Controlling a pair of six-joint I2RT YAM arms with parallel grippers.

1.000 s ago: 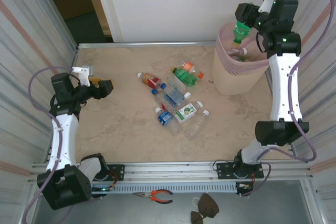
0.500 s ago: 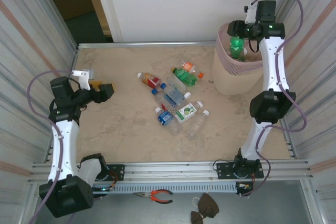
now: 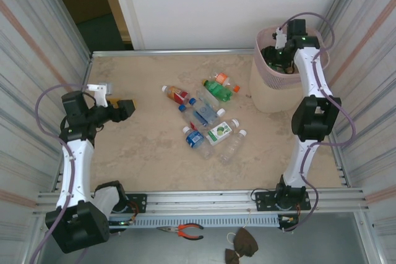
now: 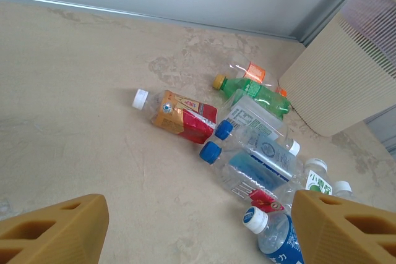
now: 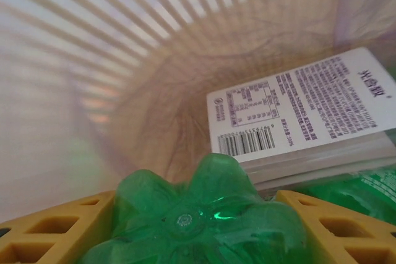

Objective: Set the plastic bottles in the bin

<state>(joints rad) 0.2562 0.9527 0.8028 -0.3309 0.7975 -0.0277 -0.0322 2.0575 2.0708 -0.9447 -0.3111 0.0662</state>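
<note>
**Right gripper** (image 5: 198, 239): yellow, honeycomb-ribbed fingers (image 5: 55, 230) pinch a translucent green plastic bottle (image 5: 204, 214) by its body, its petal-shaped moulded base facing the wrist camera. In the top view this gripper sits inside the mouth of the tall tapered pale pink-beige plastic bin (image 3: 272, 97), which stands at the far right corner of the table, so the held bottle hangs within the slotted upper band (image 5: 124, 47). Beneath it lies a clear container with a white printed barcode label (image 5: 297, 115).

**Left gripper** (image 3: 124, 107): fingers spread wide and holding nothing, over the left of the beige marbled tabletop (image 3: 142, 146), well apart from the bin.

**Remaining plastic bottles** (image 3: 204, 115): several lie on their sides in a loose cluster mid-table. Among them are a red-labelled bottle with a white cap (image 4: 182, 115), a green bottle with a yellow cap (image 4: 257, 94) and clear ribbed bottles with blue caps (image 4: 253, 153); some touch one another.

**Likely hazards**
- The bin looks thin-walled and light; a wrist or cable snagging the perforated rim on the way out could tilt or drag it.
- The bottle is smooth and glossy; a slip from the pads here would probably matter little, since it is already over the bin's interior.
- The round, light bottles on the table would roll if nudged; a grasp on one may scatter its neighbours.
</note>
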